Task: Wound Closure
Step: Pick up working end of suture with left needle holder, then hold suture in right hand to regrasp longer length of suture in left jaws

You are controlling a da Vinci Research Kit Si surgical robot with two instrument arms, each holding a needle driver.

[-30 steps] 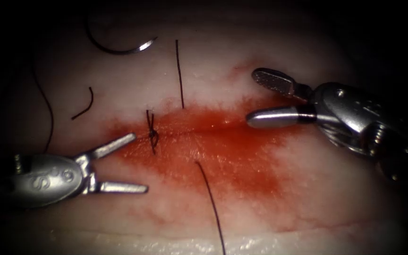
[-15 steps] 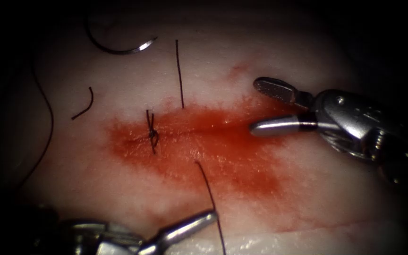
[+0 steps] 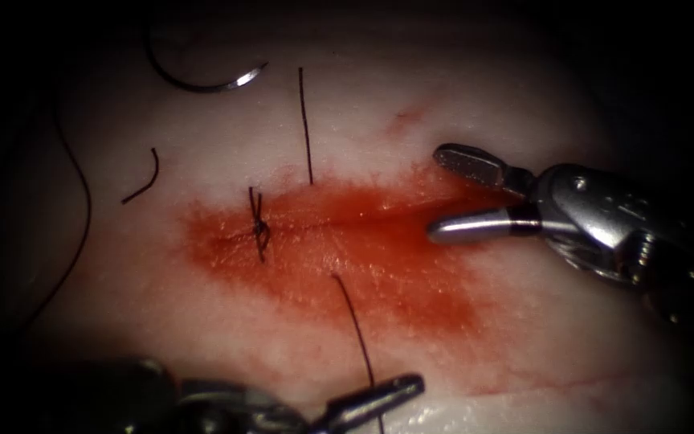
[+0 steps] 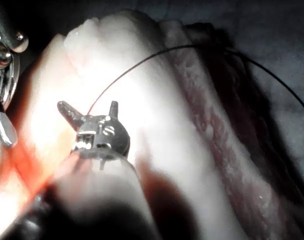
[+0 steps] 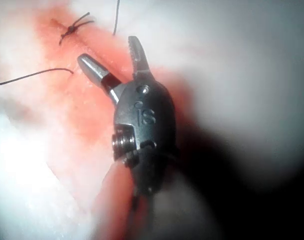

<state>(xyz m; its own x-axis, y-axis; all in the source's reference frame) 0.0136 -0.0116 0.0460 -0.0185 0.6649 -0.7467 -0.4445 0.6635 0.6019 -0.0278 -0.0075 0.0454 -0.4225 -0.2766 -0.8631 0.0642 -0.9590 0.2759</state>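
The curved needle (image 3: 202,80) lies free on the tissue (image 3: 524,337), far up and left of the cut (image 3: 363,215), held by neither tool. A tied knot (image 3: 259,229) sits at the cut's left end. One stitch's thread enters above the cut (image 3: 306,124) and comes out below it (image 3: 355,321). My left tool (image 3: 379,398) is at the near edge beside that lower strand. Its jaws (image 4: 90,109) stand open with the thread (image 4: 137,67) running between them. My right tool (image 3: 443,193) hovers open over the cut's right end, holding nothing (image 5: 111,54).
A short cut end of thread (image 3: 144,181) lies left of the knot. A long strand (image 3: 83,217) trails down the far left from the needle. Red fluid (image 3: 411,281) stains the tissue around the cut. The tissue's front edge (image 3: 459,414) is close under my left tool.
My left tool left its place beside the knot, dropped to the near edge, then slid right to the lower strand. My right tool drifted slightly down, still open.
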